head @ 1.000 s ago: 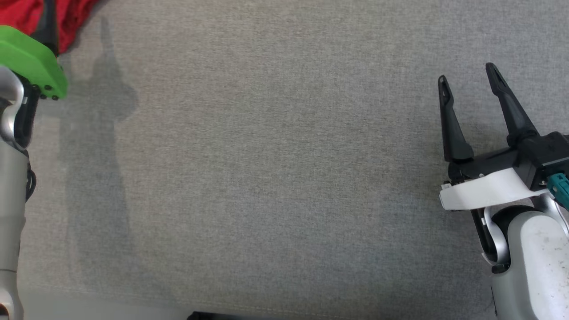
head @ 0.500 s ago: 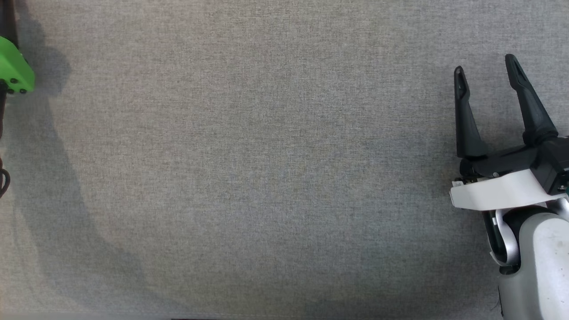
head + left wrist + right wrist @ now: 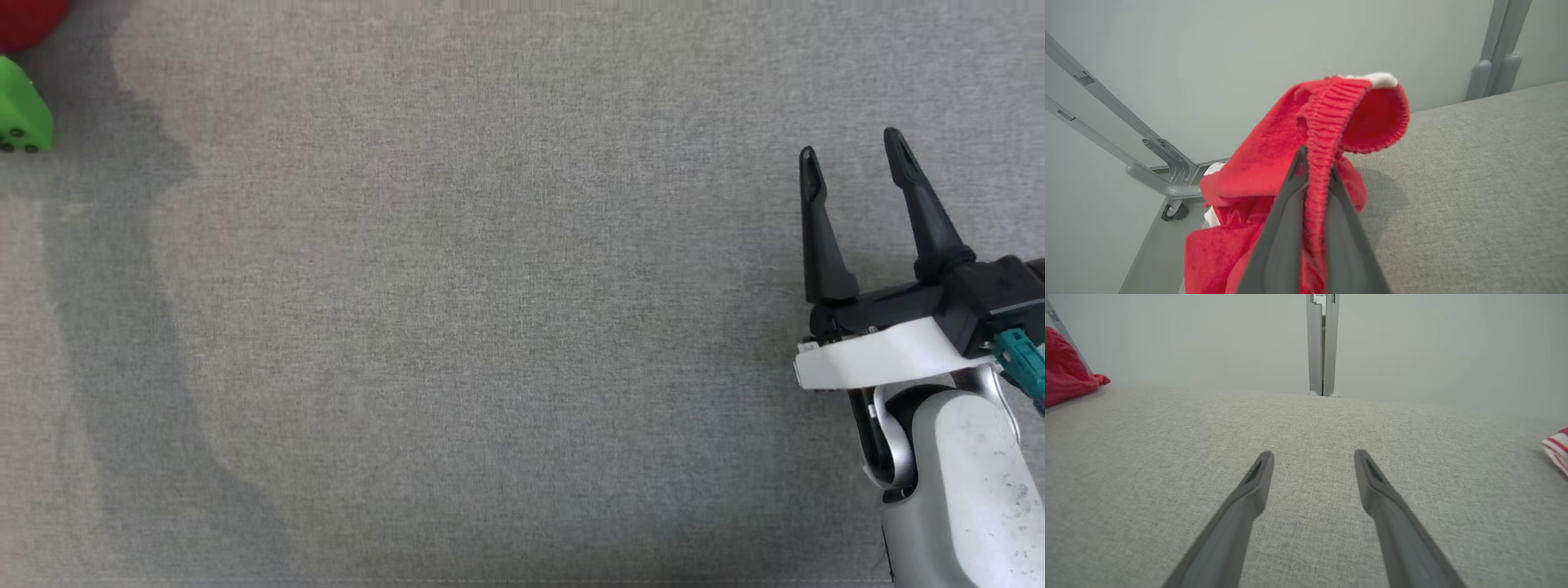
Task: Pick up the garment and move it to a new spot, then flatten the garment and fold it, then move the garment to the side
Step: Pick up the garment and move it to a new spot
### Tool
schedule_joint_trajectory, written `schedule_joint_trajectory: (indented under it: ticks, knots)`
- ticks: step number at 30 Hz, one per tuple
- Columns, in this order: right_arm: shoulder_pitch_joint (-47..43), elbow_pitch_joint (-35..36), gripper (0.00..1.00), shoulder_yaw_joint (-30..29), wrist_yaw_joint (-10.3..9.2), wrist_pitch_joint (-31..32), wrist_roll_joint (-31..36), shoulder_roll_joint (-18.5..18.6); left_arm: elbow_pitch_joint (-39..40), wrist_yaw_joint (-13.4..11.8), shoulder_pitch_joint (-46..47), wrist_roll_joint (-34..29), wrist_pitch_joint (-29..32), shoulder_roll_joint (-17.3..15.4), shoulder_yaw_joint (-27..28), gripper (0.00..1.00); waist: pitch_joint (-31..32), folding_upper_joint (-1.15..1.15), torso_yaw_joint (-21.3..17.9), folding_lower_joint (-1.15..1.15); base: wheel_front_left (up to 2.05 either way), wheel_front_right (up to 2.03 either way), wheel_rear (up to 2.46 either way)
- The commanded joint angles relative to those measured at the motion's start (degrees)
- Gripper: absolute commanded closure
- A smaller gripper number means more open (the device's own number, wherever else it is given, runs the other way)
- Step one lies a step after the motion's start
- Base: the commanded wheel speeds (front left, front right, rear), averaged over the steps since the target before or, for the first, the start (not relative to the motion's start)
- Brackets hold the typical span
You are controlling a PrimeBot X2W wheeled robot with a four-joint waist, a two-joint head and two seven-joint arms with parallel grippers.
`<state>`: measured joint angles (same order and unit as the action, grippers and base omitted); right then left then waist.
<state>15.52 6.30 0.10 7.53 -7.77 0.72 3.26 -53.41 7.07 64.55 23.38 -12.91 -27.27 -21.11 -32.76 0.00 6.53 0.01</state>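
A red knitted garment point(image 3: 1290, 163) hangs from the left gripper point(image 3: 1316, 161) at the far left corner of a grey cloth-covered table point(image 3: 490, 327), partly out beyond the table's edge. The gripper's two dark fingers are pressed together on a ribbed band of the knit. The band rises past the fingertips point(image 3: 1300, 153) and curls over into an open loop with a scrap of white at its top. The rest of the garment drops below the pinch in loose, bunched folds.

Its long axis seems to run from the ribbed band down along the line of the fingers, band end uppermost and the bulk pointing toward the floor beside the table. The exact shape is hidden in the folds.

The right gripper point(image 3: 851, 147) hovers low over the right side of the table, fingers spread apart and holding nothing. A striped cloth point(image 3: 1555, 451) lies at the table's right edge.

The step appears to be carrying the garment to a new spot. To do it well, the pinch should stay firm on the ribbing, and the hanging bulk should clear the table's edge before crossing to the bare middle. It should be lowered trailing end first so it lays out long.
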Motion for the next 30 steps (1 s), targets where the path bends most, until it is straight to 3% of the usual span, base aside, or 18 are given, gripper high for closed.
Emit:
schedule_joint_trajectory:
  ticks: [1,8,16,23,30]
  knots:
    - [0.0,-1.2,0.00,0.0,-0.09,-0.8,-0.5,-0.1,0.8,0.2,1.1,-0.7,-0.1,-0.1,-0.8,1.00,5.5,0.00,-1.8,-0.01,0.00,0.00,0.00]
    - [-1.9,-7.0,0.00,-1.3,-0.09,-3.7,-3.3,-0.3,8.2,0.4,-0.4,-0.3,1.9,2.0,-9.1,1.00,15.1,0.00,-5.6,-0.01,0.00,0.00,0.00]
    - [-3.7,-10.9,0.00,-2.7,-0.09,-5.8,-6.7,-0.3,20.6,0.4,-1.2,4.6,6.4,2.4,-19.1,1.00,22.7,0.00,-11.8,-0.01,0.00,0.00,0.00]
    - [-5.1,-12.6,0.00,-4.7,-0.09,-6.8,-8.2,-0.4,33.0,0.4,-2.8,11.6,7.9,4.8,-23.4,1.00,23.8,0.00,-15.5,-0.01,0.00,0.00,0.00]
    - [-6.0,-13.5,0.00,-5.6,-0.09,-7.3,-9.5,-0.4,40.1,-0.7,-16.5,16.0,2.6,6.0,-26.3,1.00,22.5,0.00,-16.3,-0.01,0.00,0.00,0.00]
